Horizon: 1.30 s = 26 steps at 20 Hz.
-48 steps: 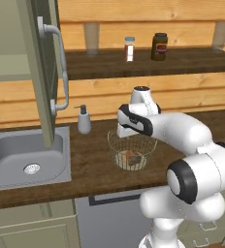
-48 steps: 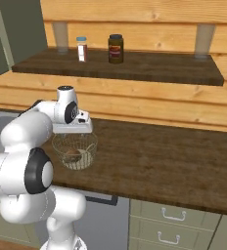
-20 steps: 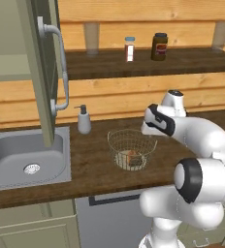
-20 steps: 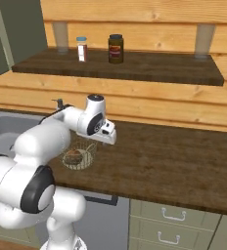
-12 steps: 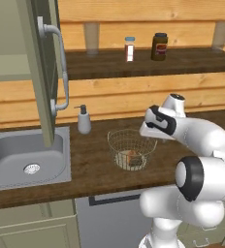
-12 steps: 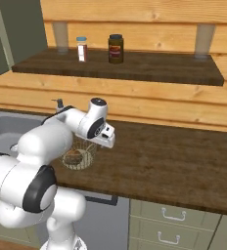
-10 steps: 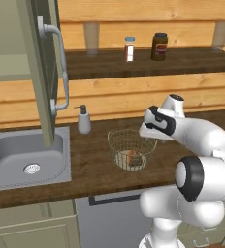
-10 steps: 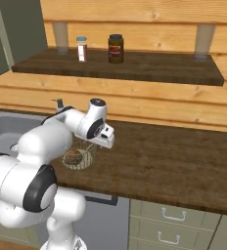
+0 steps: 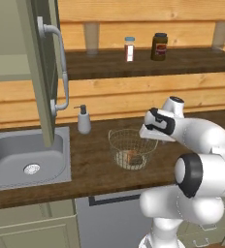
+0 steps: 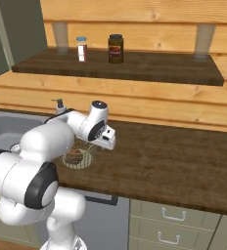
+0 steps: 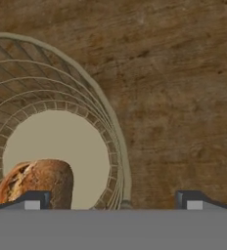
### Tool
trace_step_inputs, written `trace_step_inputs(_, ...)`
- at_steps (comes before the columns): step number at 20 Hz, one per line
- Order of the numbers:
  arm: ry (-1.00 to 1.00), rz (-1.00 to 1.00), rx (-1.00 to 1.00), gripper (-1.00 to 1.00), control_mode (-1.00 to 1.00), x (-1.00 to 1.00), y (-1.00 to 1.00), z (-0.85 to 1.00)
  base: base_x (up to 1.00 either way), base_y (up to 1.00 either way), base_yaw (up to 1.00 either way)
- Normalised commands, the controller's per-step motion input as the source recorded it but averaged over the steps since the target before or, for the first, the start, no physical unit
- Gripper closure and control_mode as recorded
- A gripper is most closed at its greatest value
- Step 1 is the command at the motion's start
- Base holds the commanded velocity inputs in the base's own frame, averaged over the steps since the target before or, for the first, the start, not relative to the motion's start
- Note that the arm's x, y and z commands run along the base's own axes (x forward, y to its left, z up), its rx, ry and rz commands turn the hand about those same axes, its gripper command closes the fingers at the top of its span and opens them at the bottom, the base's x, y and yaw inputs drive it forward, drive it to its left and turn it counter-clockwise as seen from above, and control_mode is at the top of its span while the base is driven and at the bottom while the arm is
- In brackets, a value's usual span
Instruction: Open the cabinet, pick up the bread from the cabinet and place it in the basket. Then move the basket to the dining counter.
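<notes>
1. The wire basket [image 9: 132,149] stands upright on the dark wood bench [image 9: 95,162], between the sink [image 9: 22,160] and the robot's arm.
2. The bread [image 9: 133,156] lies on the bottom of the basket; in the hand view the loaf [image 11: 36,183] sits at the lower left, inside the ring of wires [image 11: 110,127].
3. The fingers [image 11: 113,200] are spread wide and grip nothing. One tip [image 11: 33,199] shows over the bread inside the basket, the other [image 11: 192,199] over bare wood outside it, so the basket's rim runs between them.
4. In the left base view the hand [image 9: 151,131] hangs over the basket's right edge; in the right base view it [image 10: 105,138] sits just above and beside the basket [image 10: 79,155].
5. Whether the fingers touch the rim cannot be told.
6. The olive-green cabinet door [image 9: 41,72] stands swung open above the sink, its long grey handle [image 9: 61,68] facing the room.
7. A soap bottle [image 9: 83,120] stands on the bench behind the sink's right corner, well apart from the basket.
8. On the wooden shelf [image 9: 182,60] above stand a small white jar [image 9: 129,49] and a dark jar [image 9: 158,46], near each other.
</notes>
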Motion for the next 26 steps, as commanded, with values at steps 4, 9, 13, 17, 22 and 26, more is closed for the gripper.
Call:
trace_step_inputs(4,0.0,0.0,0.0,-1.0,-1.0,0.0,0.17,-0.12,0.0,0.0,0.0)
trace_step_inputs(9,0.0,0.0,0.0,1.0,-1.0,0.0,0.43,-0.02,0.0,0.0,0.0)
trace_step_inputs(13,0.0,0.0,0.0,1.0,-1.0,0.0,0.33,-0.02,0.0,0.0,0.0)
trace_step_inputs(17,0.0,0.0,0.0,1.0,-1.0,-0.01,0.25,-0.02,0.0,0.0,0.0)
trace_step_inputs(22,0.0,-0.13,0.01,1.0,-1.0,-0.32,0.04,0.0,0.0,0.0,0.0)
trace_step_inputs(26,0.0,-0.31,0.15,1.0,-1.0,-0.54,-0.06,0.18,0.0,0.0,0.0)
